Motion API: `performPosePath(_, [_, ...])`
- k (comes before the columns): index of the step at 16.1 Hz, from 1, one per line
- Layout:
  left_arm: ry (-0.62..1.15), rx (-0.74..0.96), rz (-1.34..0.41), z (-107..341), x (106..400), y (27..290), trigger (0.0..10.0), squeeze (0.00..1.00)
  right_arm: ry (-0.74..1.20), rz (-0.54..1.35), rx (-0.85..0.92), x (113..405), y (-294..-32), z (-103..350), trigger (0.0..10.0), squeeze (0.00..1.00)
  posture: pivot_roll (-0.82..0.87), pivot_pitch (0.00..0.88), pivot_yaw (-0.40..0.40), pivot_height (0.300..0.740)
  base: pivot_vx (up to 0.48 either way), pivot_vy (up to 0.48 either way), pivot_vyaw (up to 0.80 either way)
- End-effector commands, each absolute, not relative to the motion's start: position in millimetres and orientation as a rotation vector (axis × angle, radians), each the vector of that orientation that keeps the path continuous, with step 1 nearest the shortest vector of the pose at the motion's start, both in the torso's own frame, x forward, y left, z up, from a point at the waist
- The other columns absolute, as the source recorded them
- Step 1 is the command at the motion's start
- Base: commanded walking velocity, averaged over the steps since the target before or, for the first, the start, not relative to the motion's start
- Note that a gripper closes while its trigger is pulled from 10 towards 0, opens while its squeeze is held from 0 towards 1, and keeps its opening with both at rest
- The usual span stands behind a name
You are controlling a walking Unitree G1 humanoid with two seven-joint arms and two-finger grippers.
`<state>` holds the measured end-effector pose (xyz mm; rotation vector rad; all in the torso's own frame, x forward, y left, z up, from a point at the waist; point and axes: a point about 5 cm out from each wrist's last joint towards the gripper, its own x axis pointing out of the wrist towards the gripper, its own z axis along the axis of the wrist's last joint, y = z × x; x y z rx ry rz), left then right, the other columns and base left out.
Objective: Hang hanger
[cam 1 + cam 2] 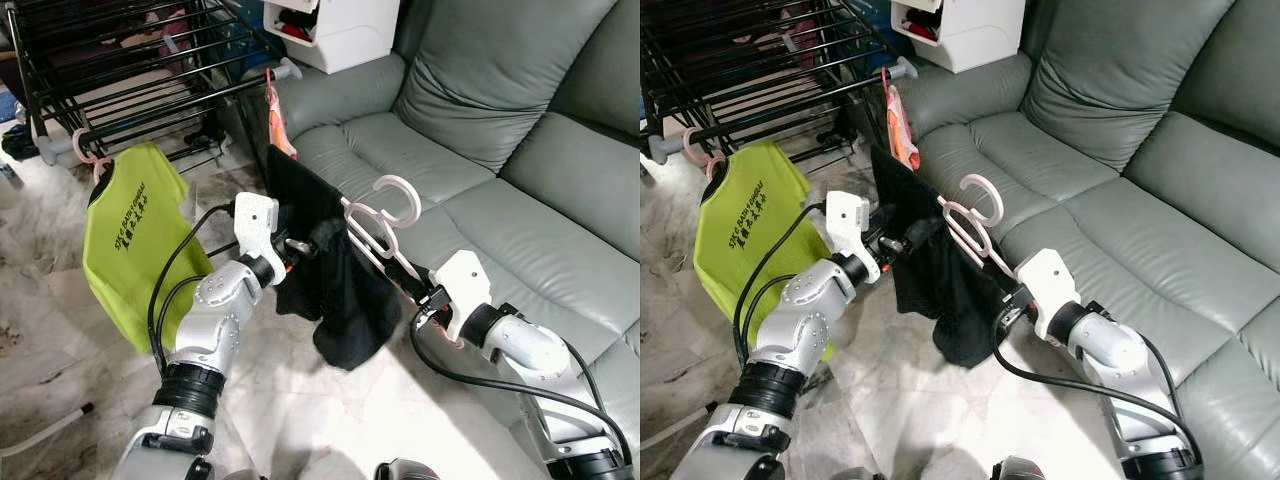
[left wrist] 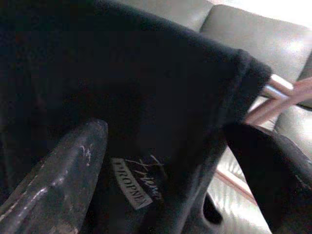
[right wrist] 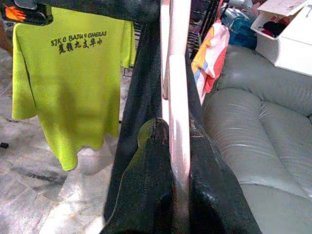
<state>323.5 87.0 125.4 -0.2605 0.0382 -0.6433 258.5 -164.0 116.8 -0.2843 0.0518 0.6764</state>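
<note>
Between the 2 closed fingers of the right gripper point(image 3: 178, 161) a pink hanger point(image 1: 385, 225) is being clamped; the left gripper point(image 2: 165, 161), fingers spread, is being held around the black garment point(image 1: 330, 270)

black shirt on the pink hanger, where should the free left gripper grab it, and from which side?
Judging by the pose, take the black shirt at its upper shoulder edge, approaching from the robot's left. The right gripper already pinches the pink hanger at the opposite end, and the cloth hangs loose below, so a low grip would only bunch fabric. The left gripper is open beside that edge.
</note>
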Motion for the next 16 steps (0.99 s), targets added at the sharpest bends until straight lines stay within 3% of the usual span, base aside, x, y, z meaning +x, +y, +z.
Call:
performPosePath(1, [0.052, -0.262, -0.682, 124.8, 318.7, 84.2, 10.0, 0.00, -0.040, 0.696, -0.280, 263.0, -154.3, 132.5, 10.0, 0.00, -0.12, 0.000, 0.064, 0.740, 0.000, 0.000, 0.00])
performPosePath(6, [0.042, -0.223, -0.707, 127.0, 316.0, 85.1, 10.0, 0.00, -0.065, 0.722, -0.243, 270.2, -142.5, 139.4, 10.0, 0.00, -0.12, 0.000, 0.060, 0.740, 0.000, 0.000, 0.00])
performPosePath(7, [0.034, -0.203, -0.689, 127.3, 317.5, 87.8, 6.0, 0.00, -0.058, 0.746, -0.231, 267.9, -140.9, 140.2, 10.0, 0.00, -0.12, 0.000, 0.060, 0.740, 0.000, 0.000, 0.00])
performPosePath(9, [0.029, -0.171, -0.673, 125.3, 318.3, 90.8, 2.1, 0.00, -0.026, 0.834, -0.205, 258.2, -138.6, 141.5, 10.0, 0.00, -0.12, 0.000, 0.059, 0.740, 0.000, 0.000, 0.00])
performPosePath(10, [0.027, -0.160, -0.672, 125.0, 318.3, 91.0, 2.1, 0.00, -0.025, 0.839, -0.202, 257.3, -138.8, 142.0, 10.0, 0.00, -0.12, 0.000, 0.059, 0.740, 0.000, 0.000, 0.00])
performPosePath(11, [0.019, -0.135, -0.665, 124.3, 318.6, 91.3, 0.2, 0.00, -0.020, 0.858, -0.195, 254.8, -139.5, 145.0, 10.0, 0.00, -0.12, 0.000, 0.061, 0.740, 0.000, 0.000, 0.00])
performPosePath(16, [-0.002, -0.084, -0.658, 123.0, 319.6, 93.8, 0.0, 0.00, 0.015, 0.862, -0.207, 250.7, -146.6, 144.5, 10.0, 0.00, -0.13, 0.000, 0.061, 0.740, 0.000, 0.000, 0.00])
